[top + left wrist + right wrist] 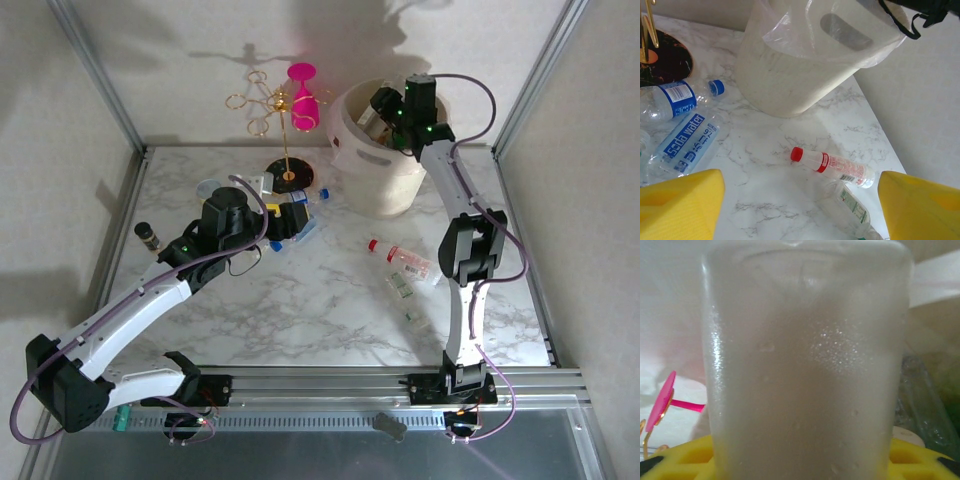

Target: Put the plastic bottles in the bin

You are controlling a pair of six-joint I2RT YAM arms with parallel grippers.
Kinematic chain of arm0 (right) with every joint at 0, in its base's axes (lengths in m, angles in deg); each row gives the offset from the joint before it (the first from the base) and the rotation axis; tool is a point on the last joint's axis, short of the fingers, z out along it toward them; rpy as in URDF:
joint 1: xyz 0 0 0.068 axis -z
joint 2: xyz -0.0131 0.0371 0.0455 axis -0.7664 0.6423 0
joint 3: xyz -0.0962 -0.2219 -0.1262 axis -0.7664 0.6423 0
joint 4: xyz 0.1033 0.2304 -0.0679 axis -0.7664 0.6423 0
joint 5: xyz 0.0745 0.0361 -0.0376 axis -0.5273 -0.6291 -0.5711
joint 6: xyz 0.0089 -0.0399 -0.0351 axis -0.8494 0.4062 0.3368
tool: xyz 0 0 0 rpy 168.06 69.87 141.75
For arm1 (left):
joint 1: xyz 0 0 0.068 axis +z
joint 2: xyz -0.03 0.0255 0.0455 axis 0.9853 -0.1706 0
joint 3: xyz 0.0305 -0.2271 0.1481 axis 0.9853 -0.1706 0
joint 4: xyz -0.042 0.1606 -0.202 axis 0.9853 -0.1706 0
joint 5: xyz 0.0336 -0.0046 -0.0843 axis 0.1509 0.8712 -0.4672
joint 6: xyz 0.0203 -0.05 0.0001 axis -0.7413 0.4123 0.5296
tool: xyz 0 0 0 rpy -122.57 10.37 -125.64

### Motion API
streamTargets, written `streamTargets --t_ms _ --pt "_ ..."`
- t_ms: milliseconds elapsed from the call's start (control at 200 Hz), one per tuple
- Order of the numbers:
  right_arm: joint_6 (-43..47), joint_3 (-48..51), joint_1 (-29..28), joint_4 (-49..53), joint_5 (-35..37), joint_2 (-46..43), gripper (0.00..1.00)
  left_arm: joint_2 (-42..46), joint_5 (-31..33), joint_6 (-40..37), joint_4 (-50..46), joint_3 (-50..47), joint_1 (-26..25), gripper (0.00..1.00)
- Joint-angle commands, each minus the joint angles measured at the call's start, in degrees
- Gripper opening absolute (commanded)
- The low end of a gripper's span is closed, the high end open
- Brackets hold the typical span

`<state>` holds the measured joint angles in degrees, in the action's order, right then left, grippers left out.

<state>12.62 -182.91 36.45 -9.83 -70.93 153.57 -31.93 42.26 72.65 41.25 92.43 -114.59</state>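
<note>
Right pincer (381, 107) over the bin (380, 188)

bin (785, 92): frosted plastic | bottles (840, 167): clear glossy plastic | table (765, 150): marble-look, maybe laminate

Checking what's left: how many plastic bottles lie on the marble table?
4: a blue-capped clear bottle and a clear soda-water bottle left of centre; a red-capped bottle and a green-labelled clear bottle right of centre. More may hide under the left arm.
</note>
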Motion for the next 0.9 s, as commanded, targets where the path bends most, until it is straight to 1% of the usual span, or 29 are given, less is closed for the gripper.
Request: streamTargets --t_ms 0,160,315,370,456,586,686,781,891 --pt "0.7 -1.5 0.3 1.2 -0.8 0.6 0.58 0.1 0.4 -0.3 1.1 1.0 -0.3 0.80" --pt "2.7 -3.3 0.7 2.8 0.6 -1.5 0.72 0.6 1.0 -0.6 0.9 1.2 -0.3 0.81" --pt "5.7 -2.0 1.7 3.3 2.7 -5.6 0.80 1.6 2.1 -0.8 0.5 1.4 -0.2 0.82" --pt "6.7 -1.9 2.4 4.5 3.3 -6.4 0.80 1.9 2.5 -0.9 0.3 1.4 -0.2 0.82" --pt "7.6 -2.0 3.6 6.3 2.2 -7.5 0.80 2.5 3.3 -1.0 0.1 1.4 -0.2 0.82" --pt "12.5 -2.0 3.8 8.0 0.2 -10.2 0.79 3.6 4.1 -0.9 0.0 0.9 -0.3 0.82" --pt "15.6 -1.2 3.5 11.7 1.8 -13.2 0.77 4.3 4.6 -0.7 -0.3 0.6 -0.2 0.82" --pt "18.8 5.1 2.0 12.3 6.0 -19.0 0.73 5.3 5.3 -0.6 -0.2 -0.2 -0.3 0.82" --pt "21.6 15.9 -1.6 12.2 10.1 -26.9 0.70 6.1 6.4 -0.6 -0.4 -1.6 -0.3 0.82"
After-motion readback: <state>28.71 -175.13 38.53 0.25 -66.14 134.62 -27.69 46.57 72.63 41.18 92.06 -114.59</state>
